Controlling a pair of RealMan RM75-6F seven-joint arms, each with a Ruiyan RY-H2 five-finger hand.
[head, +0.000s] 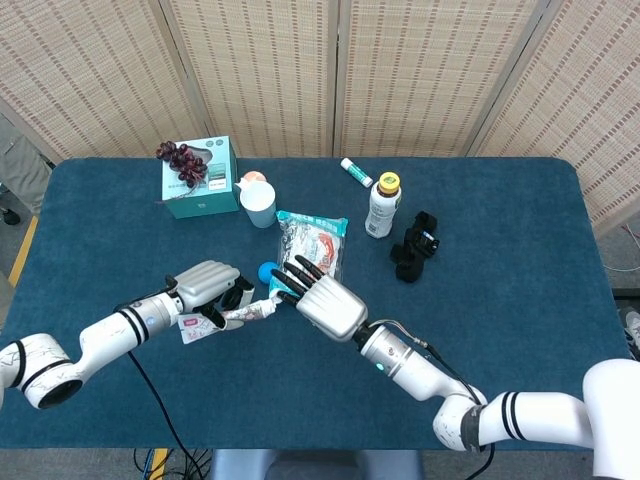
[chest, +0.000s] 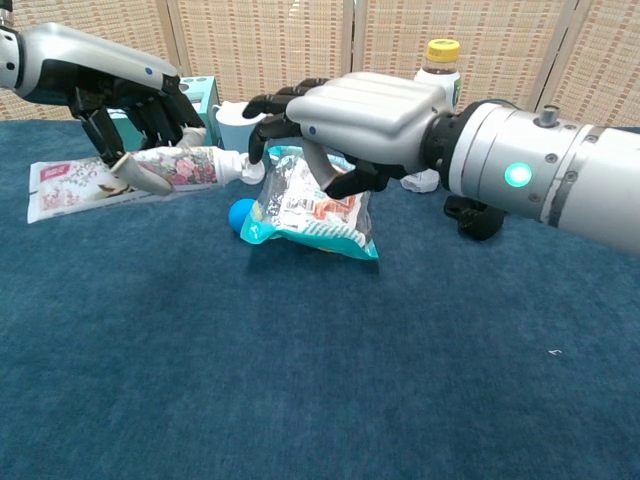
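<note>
In the head view, the left hand (head: 207, 284) grips a flower-printed tube (head: 247, 312) around its middle, fingers wrapped over it, so that the tube points toward the right hand (head: 318, 300). The right hand's fingers are spread and stretched toward the tube's white cap end, their tips at or just beside it; whether they touch cannot be told here. The tube's flat tail end sticks out under the left hand, above the blue table (head: 500, 260), and a small blue ball (head: 267, 270) sits between the tube and a snack bag (head: 313, 245). Farther back stand a teal box (head: 200, 180) with grapes (head: 180, 158) on top, a white cup (head: 259, 205), a yellow-capped bottle (head: 382, 207), a small white tube (head: 356, 172) and a black object (head: 414, 246). In the chest view, the left hand (chest: 125, 95) holds the tube (chest: 185, 168) lifted off the table, roughly level, with the cap end (chest: 247, 167) facing right. The right hand (chest: 350, 115) hovers over the snack bag (chest: 310, 208), its dark fingers (chest: 275, 105) held apart and curved down around the cap end, holding nothing firmly that can be seen. The blue ball (chest: 240, 213) rests just beside the bag's left edge, the tube's flat tail end is in the air at the left, and the bottle (chest: 441, 60) rises behind the right hand.
</note>
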